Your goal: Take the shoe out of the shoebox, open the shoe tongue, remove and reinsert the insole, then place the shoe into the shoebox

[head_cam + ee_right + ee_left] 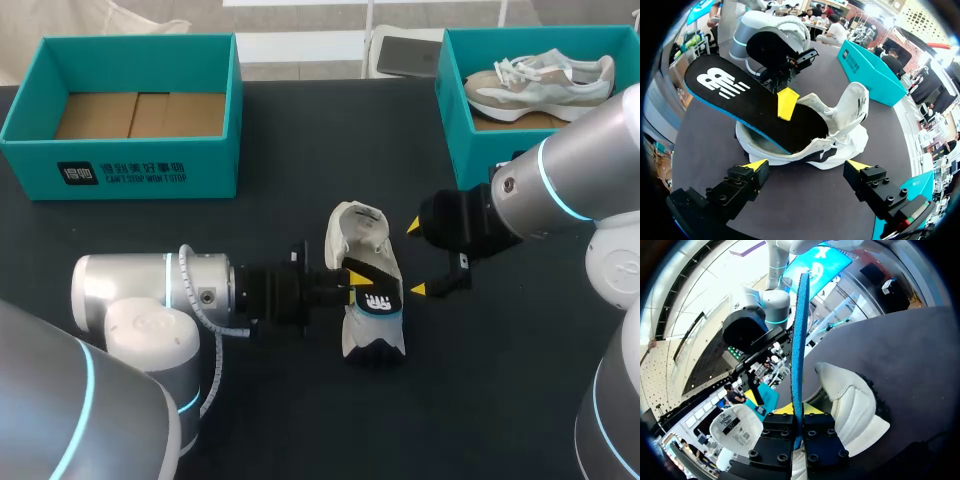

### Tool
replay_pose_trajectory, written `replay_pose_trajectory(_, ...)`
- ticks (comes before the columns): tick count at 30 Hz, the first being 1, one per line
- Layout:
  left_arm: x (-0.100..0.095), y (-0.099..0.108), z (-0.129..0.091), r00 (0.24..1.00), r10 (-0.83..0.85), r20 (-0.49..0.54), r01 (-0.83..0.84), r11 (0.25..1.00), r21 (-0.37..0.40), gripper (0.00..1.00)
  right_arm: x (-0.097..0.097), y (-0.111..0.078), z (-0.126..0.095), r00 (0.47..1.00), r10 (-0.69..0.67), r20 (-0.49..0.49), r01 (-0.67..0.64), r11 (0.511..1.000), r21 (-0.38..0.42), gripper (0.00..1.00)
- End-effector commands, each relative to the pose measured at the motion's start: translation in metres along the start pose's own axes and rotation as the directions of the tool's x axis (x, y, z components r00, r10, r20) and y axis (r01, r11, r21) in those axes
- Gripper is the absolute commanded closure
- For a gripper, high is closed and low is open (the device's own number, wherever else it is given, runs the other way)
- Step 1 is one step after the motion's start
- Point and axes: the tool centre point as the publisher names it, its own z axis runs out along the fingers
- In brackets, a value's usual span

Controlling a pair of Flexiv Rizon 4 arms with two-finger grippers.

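Black insole [378, 300], white logo up, partly out of white shoe [358, 232], clamped by left gripper [348, 283]; right gripper [417, 258] spread wide just beside shoe.

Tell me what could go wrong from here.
The left tool pinches the insole, which sits only partly inside the shoe. The right tool is open and touches nothing, so a push on the insole may slide the unheld shoe across the table. Much of the insole sticks out of the shoe unsupported and may buckle or catch on the collar rather than lie flat.
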Motion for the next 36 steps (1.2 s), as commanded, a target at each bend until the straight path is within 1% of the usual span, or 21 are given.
replay_pose_trajectory(1,-0.002,0.01,0.005,1.0,-0.002,-0.005,0.002,1.0,-0.007,1.0,0.001,0.001,0.001,1.0,0.001,0.003,-0.001,1.0,0.005,0.0)
replay_pose_trajectory(2,-0.002,0.009,0.004,1.0,-0.003,-0.003,0.003,1.0,-0.007,1.0,0.001,0.001,0.001,1.0,0.001,0.003,-0.001,1.0,0.005,0.0)
replay_pose_trajectory(3,-0.002,0.002,0.003,1.0,-0.004,0.0,0.004,1.0,-0.007,1.0,0.001,0.001,0.001,1.0,0.001,0.003,-0.001,1.0,0.005,0.0)
replay_pose_trajectory(4,-0.003,0.0,0.002,1.0,-0.004,0.005,0.004,1.0,-0.004,0.87,0.001,0.001,0.001,1.0,0.001,0.003,-0.001,1.0,0.005,0.0)
replay_pose_trajectory(5,-0.004,-0.003,0.001,1.0,-0.002,0.009,0.002,1.0,-0.001,0.77,0.001,0.001,0.001,1.0,0.001,0.003,-0.001,1.0,0.005,0.0)
replay_pose_trajectory(9,-0.009,-0.016,-0.004,1.0,0.023,0.017,-0.024,1.0,0.009,0.78,0.001,0.001,0.001,1.0,0.001,0.003,-0.001,1.0,0.005,0.0)
replay_pose_trajectory(13,-0.013,-0.027,-0.01,0.998,0.052,0.031,-0.053,0.999,0.01,0.76,0.001,0.001,0.001,1.0,0.001,0.003,-0.001,1.0,0.005,0.0)
replay_pose_trajectory(17,-0.011,-0.037,-0.016,0.997,0.061,0.041,-0.062,0.998,0.014,0.76,0.001,0.001,0.001,1.0,0.001,0.003,-0.001,1.0,0.005,0.0)
replay_pose_trajectory(19,-0.008,-0.042,-0.016,0.997,0.062,0.038,-0.063,0.998,0.023,0.8,0.001,0.001,0.001,1.0,0.001,0.003,-0.001,1.0,0.005,0.0)
replay_pose_trajectory(20,-0.006,-0.044,-0.016,0.997,0.068,0.037,-0.069,0.997,0.024,0.8,0.001,0.001,0.001,1.0,0.001,0.003,-0.001,1.0,0.005,0.0)
replay_pose_trajectory(23,0.001,-0.043,-0.013,0.998,0.062,0.028,-0.063,0.998,0.028,0.83,0.001,0.001,0.001,1.0,0.001,0.003,-0.001,1.0,0.005,0.0)
replay_pose_trajectory(24,0.003,-0.041,-0.011,0.998,0.058,0.022,-0.058,0.998,0.028,0.89,0.001,0.001,0.001,1.0,0.001,0.003,-0.001,1.0,0.005,0.0)
replay_pose_trajectory(25,0.005,-0.039,-0.009,0.998,0.054,0.018,-0.054,0.998,0.027,0.98,0.001,0.001,0.001,1.0,0.001,0.003,-0.001,1.0,0.005,0.0)
replay_pose_trajectory(26,0.007,-0.037,-0.007,0.998,0.053,0.018,-0.053,0.998,0.03,1.0,0.001,0.001,0.001,1.0,0.001,0.003,-0.001,1.0,0.005,0.0)
replay_pose_trajectory(31,0.01,-0.022,0.005,0.998,0.06,0.014,-0.061,0.998,0.015,1.0,0.001,0.001,0.001,1.0,0.001,0.003,-0.001,1.0,0.005,0.0)
replay_pose_trajectory(36,0.005,-0.008,0.005,0.997,0.078,0.02,-0.078,0.997,-0.01,1.0,0.001,0.001,0.001,1.0,0.001,0.003,-0.001,1.0,0.005,0.0)
